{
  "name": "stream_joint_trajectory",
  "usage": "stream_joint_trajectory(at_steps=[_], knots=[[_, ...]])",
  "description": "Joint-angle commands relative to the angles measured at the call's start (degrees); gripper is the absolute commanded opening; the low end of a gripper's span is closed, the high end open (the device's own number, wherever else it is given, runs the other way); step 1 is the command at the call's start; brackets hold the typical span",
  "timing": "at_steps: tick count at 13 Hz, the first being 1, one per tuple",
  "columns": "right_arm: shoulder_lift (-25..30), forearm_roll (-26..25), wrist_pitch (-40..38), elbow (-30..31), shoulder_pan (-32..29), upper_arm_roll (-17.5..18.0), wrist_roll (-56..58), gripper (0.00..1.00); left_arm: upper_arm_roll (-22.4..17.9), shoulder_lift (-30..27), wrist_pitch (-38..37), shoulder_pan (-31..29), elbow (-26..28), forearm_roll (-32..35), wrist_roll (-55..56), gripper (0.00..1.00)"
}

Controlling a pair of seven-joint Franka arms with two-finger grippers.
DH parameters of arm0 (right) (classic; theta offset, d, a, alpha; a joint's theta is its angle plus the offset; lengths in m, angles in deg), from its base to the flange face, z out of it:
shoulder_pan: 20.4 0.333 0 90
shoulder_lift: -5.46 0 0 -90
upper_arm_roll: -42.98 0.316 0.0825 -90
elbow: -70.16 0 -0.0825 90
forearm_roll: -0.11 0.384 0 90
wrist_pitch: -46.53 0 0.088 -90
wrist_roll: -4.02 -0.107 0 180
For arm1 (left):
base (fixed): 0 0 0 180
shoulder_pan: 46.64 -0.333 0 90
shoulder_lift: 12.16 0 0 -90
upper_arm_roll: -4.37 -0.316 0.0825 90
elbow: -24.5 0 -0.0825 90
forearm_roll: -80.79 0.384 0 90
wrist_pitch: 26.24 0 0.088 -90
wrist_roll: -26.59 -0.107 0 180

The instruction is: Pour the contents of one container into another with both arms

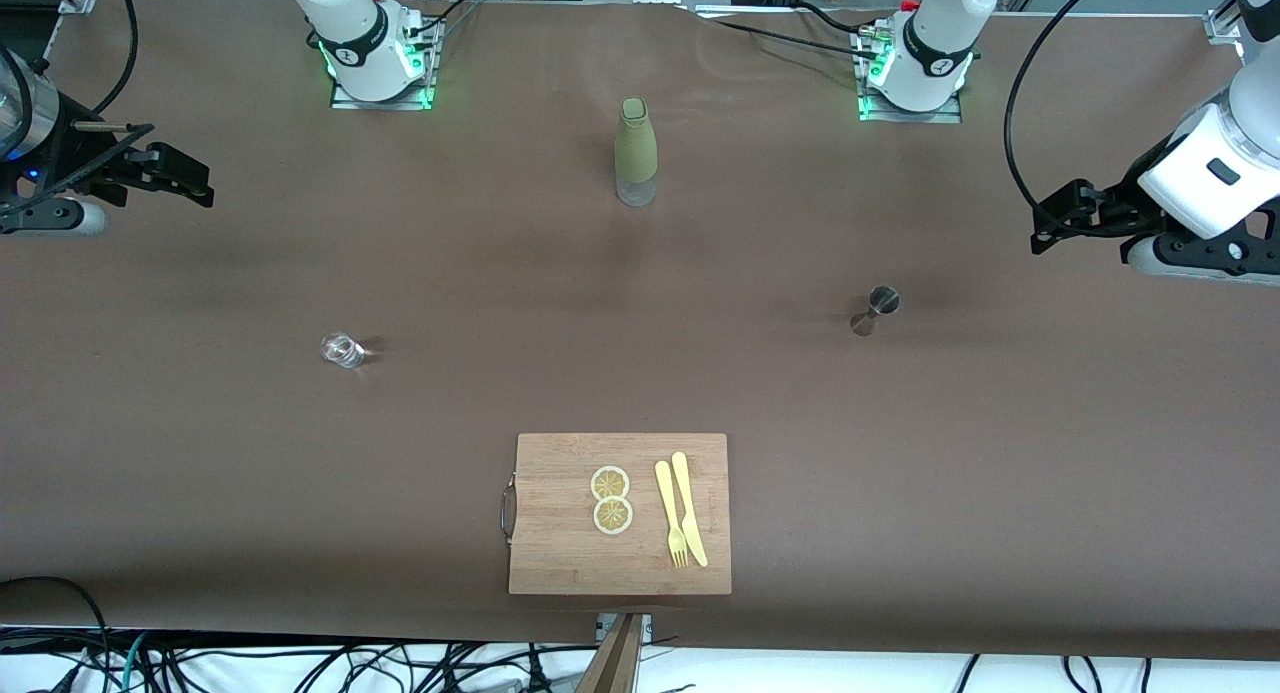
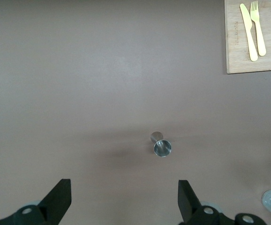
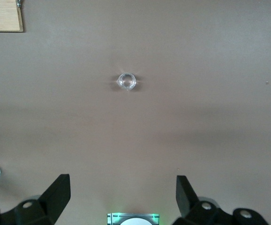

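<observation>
Both our grippers are spread wide and holding nothing: the left gripper (image 1: 1050,225) hangs over bare table at the left arm's end, the right gripper (image 1: 185,178) over the right arm's end, so we'd say we're at the very start, before any reach. The metal jigger (image 1: 874,310), a shiny steel hourglass shape, stands on the brown table (image 1: 300,493) toward the left arm's end, and it shows between the left gripper's fingers (image 2: 58,199) in the wrist view. The little clear glass (image 1: 342,349) stands toward the right arm's end, round and see-through. Our guess is each arm drops onto its own vessel next, and both look small and slick. Also there's a bottle (image 1: 635,151) with a matte green sleeve, plus a wooden cutting board (image 1: 560,553) with lemon slices (image 1: 611,498) and yellow cutlery (image 1: 680,508).
</observation>
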Motion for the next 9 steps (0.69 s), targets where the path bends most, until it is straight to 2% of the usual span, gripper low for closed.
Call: stream_joint_trajectory(at_steps=[1,9], knots=[[0.30,-0.33,-0.39,0.11,0.33,-0.30,0.58,1.00,-0.56,-1.22,-0.14,0.55,0.89,-0.77,0.10,1.00],[-0.14,-0.25,-0.39,0.11,0.33,-0.39,0.58,1.00,-0.56,-1.23,-0.14,0.64,0.72,-0.68,0.19,1.00]])
